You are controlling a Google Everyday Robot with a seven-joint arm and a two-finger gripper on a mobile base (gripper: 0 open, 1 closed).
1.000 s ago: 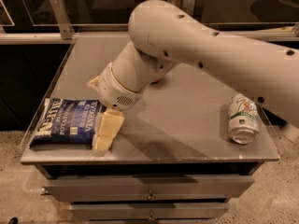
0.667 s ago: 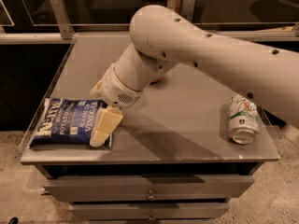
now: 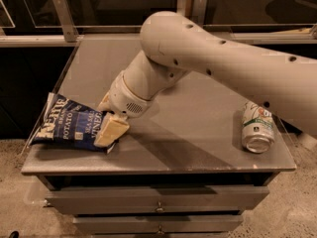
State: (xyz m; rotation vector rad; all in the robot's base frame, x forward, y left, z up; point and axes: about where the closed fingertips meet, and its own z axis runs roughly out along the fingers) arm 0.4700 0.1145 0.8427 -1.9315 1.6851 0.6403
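Note:
A blue potato chip bag lies at the left front of the grey cabinet top, its left end over the edge. My gripper is at the bag's right end, with one cream finger on top of the bag and the other behind it. The fingers stand close together, pinching the bag's end, and the bag looks crumpled and turned. The thick white arm reaches in from the right across the top.
A green and white drink can lies on its side near the right front corner. Drawers run below the top. A rail and glass panels stand behind. Gravel floor surrounds the cabinet.
The two fingers have drawn closer together around the bag's right end. The bag has turned and crumpled slightly. The can has not moved.

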